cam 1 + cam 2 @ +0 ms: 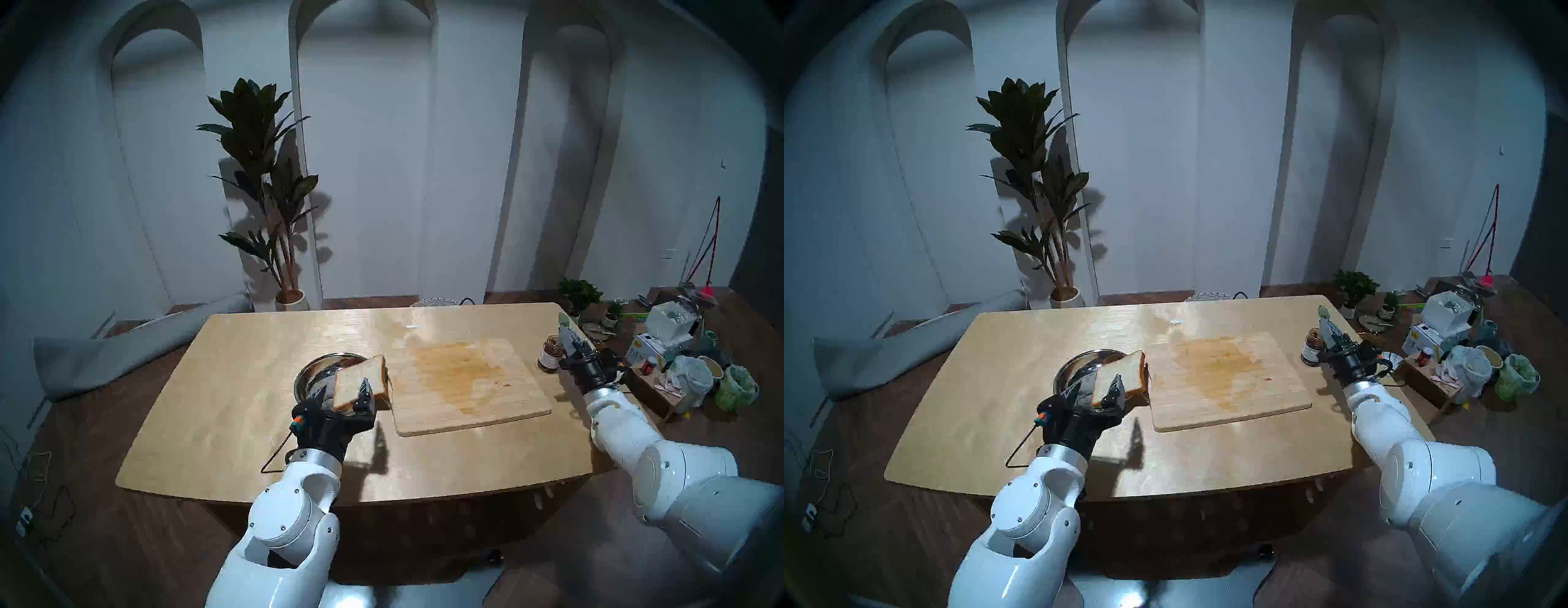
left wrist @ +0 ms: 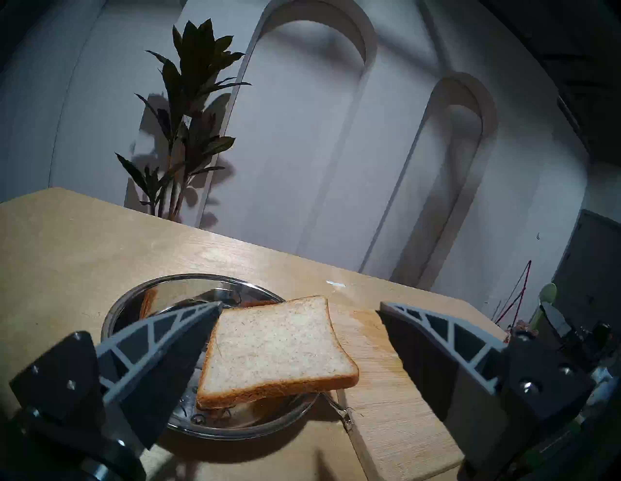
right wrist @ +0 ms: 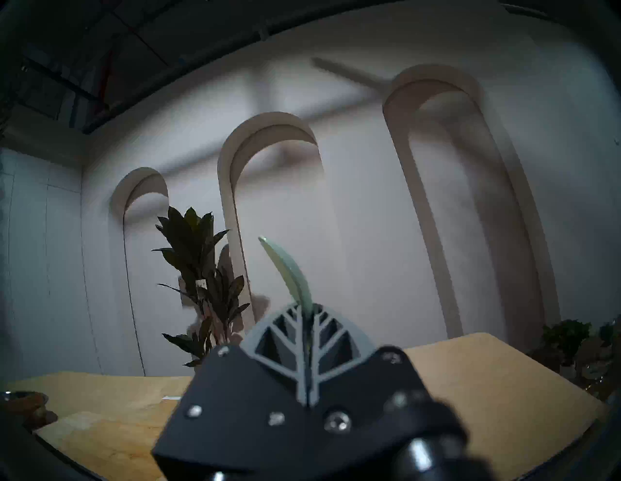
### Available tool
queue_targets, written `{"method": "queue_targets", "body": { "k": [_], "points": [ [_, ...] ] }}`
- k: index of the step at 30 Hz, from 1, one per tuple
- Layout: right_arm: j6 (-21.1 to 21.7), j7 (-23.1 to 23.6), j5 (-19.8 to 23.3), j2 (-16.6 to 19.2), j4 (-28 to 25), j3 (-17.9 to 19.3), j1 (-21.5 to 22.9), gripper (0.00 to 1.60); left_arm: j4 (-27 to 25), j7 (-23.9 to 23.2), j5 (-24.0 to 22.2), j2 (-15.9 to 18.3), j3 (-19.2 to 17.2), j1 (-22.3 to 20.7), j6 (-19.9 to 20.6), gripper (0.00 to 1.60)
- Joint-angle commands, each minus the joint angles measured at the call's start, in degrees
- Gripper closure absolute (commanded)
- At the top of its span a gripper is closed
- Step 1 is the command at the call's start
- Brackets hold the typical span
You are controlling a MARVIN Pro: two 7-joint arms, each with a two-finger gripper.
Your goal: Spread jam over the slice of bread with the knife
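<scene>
Beside the cutting board (image 1: 466,384) edge, bread (image 2: 275,349) seemingly overhangs the bowl (image 2: 141,302) rim.

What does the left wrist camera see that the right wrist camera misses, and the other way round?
Only the left wrist view shows the square tan slice of bread on the round steel plate, between the open left gripper fingers. Only the right wrist view shows the right gripper shut on the slim mint-green plastic knife close up. Both show the pale wooden cutting board, the wooden table and the tall dark-leaved plant.
</scene>
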Motion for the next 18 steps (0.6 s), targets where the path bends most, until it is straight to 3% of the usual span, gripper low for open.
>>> {"method": "queue_targets", "body": {
  "k": [1, 6, 18],
  "points": [
    [2.55, -0.42, -0.60, 1.07, -2.65, -0.72, 3.47, 1.60, -1.43, 0.06, -0.09, -0.21, -0.28, -0.57, -0.45, 0.00],
    [4.55, -1.56, -1.65, 1.22, -3.71, -1.77, 3.83, 1.60, -1.59, 0.06, -0.37, -0.41, -0.52, -0.27, -0.60, 0.00],
    [10.50, -6.87, -3.17, 0.51, -5.63, -2.71, 0.04, 1.60, -2.07, -0.12, -0.78, -0.41, -1.21, 0.61, -0.52, 0.00]
  ]
}}
